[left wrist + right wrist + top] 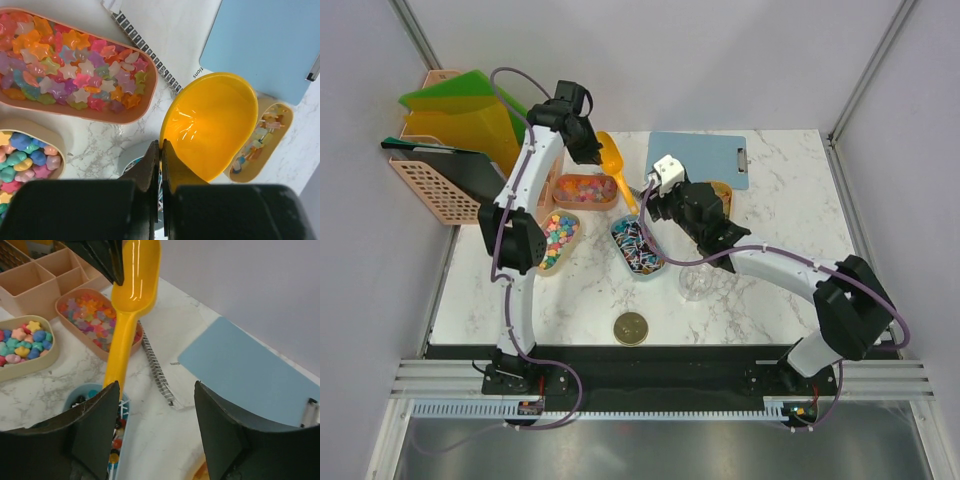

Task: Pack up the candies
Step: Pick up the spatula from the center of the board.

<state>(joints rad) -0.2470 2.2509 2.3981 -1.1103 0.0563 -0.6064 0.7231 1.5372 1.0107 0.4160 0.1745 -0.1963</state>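
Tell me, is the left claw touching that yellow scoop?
Touching. The right wrist view shows the left gripper pinching the scoop at its bowl rim; the left wrist view shows shut fingers meeting it.

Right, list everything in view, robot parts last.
scoop: one, orange, above the trays
star candies: many, mixed colours, pink tray
pastel candies: many, beige tray
wrapped candies: many, dark, blue tray
fourth tray: one, beige, by clipboard
clipboard: one, blue, far side
lid: one, gold, near edge
jar: one, clear, beside right arm
basket: one, pink, far left
left gripper: one, black, jaws shut on scoop
right gripper: one, black, jaws open by scoop handle
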